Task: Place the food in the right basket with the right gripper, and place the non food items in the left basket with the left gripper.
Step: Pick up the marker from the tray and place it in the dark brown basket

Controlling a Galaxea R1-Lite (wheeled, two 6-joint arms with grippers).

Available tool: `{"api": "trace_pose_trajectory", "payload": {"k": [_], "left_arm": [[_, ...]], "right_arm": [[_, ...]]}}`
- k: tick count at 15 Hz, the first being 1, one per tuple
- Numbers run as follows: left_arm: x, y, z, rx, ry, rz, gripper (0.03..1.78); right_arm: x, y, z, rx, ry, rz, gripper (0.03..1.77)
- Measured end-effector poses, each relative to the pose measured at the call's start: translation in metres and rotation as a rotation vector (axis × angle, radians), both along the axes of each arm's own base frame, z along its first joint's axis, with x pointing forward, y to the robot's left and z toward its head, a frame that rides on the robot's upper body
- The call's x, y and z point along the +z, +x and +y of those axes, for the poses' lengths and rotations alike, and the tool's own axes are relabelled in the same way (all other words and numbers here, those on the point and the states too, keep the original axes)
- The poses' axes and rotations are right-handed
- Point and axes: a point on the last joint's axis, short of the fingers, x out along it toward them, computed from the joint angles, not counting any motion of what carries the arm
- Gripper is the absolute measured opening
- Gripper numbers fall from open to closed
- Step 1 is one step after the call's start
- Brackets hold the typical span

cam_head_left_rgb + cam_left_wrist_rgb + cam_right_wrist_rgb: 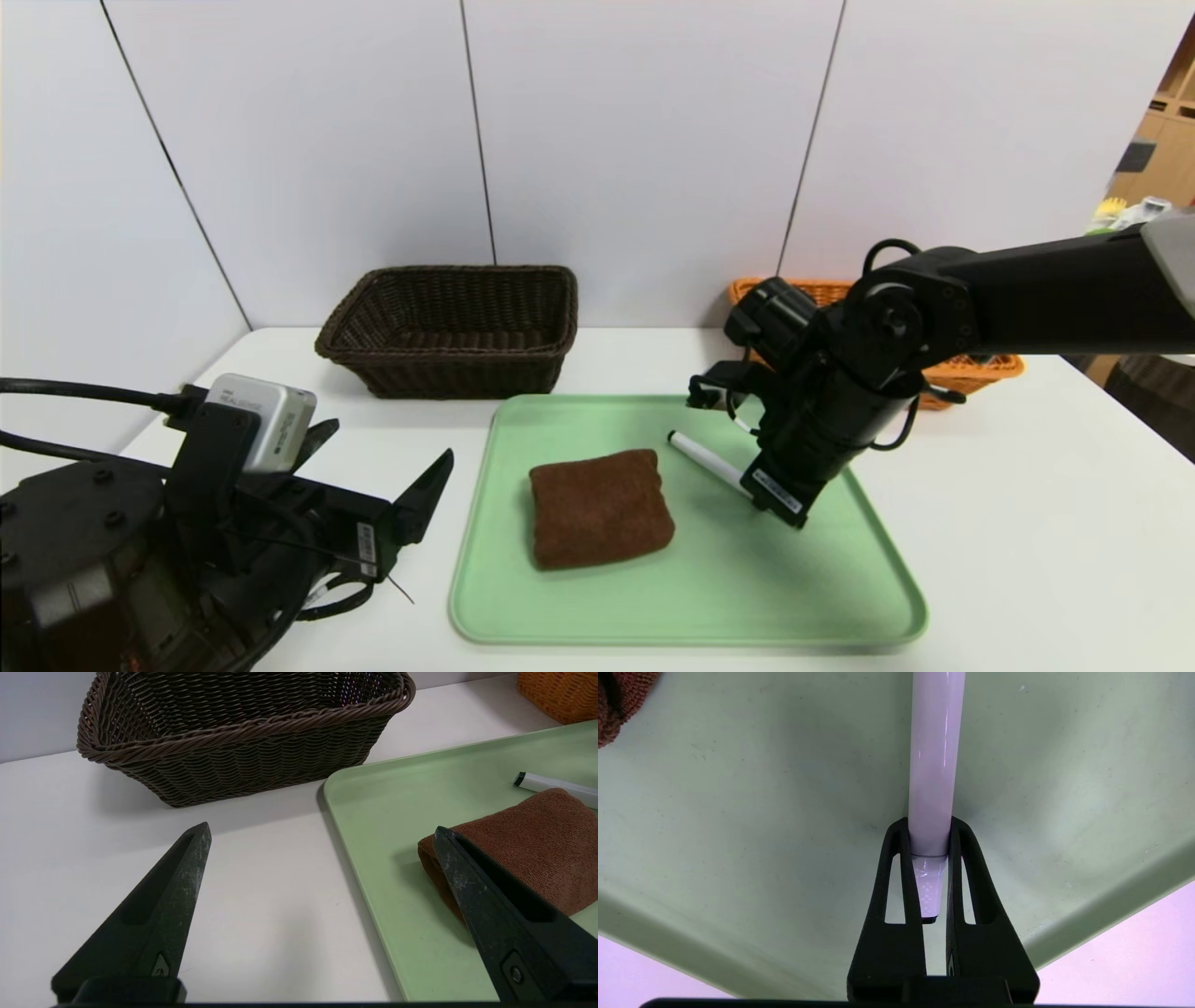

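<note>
From up at the head, the right gripper (782, 499) is down over the green tray (840, 597), nose pointing steeply at the far-right part of it, right at one end of the white marker pen (702, 456). The pen lies slanted on the tray, black tip toward the back. Just beside it, mid-tray, sits the folded brown cloth (600, 507). Behind the tray, the dark brown basket (448, 327) stands on the white table (1027, 523) at the left, and the orange basket (971, 371) peeks out behind the right arm. No tin can shows anywhere. The left gripper (383, 485) waits low at the near left, off the tray, jaws spread wide.

Over to the left wrist: its two pointed fingers (177, 882) stand far apart with nothing between them, one over bare table, the other over the cloth (537, 858) at the tray's edge. The dark basket (243, 732) sits ahead, the pen's tip (537, 782) just past the cloth.

Right wrist now: the jaws are pinched tight on the pen (931, 788), which lies flat on the tray (738, 835).
</note>
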Motion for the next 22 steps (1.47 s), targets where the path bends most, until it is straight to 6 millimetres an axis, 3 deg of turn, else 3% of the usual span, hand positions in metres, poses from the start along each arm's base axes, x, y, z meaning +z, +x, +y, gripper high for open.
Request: {"api": "trace_pose_trajectory", "payload": {"k": [6,15,22], "left_arm": [[0.000,0.000,0.000,0.000,0.000,0.000,1.69],[0.000,0.001,-0.001,-0.002,0.002,0.002,1.69],[0.000,0.000,-0.001,-0.003,0.002,0.001,1.69]], "right_arm": [[0.016,-0.003,-0.002,-0.008,0.038,-0.047,0.17],[0.083,-0.015,-0.009,-0.009,0.204,-0.347,0.17],[0.123,-0.004,0.001,-0.031,0.431,-0.657,0.17]]}}
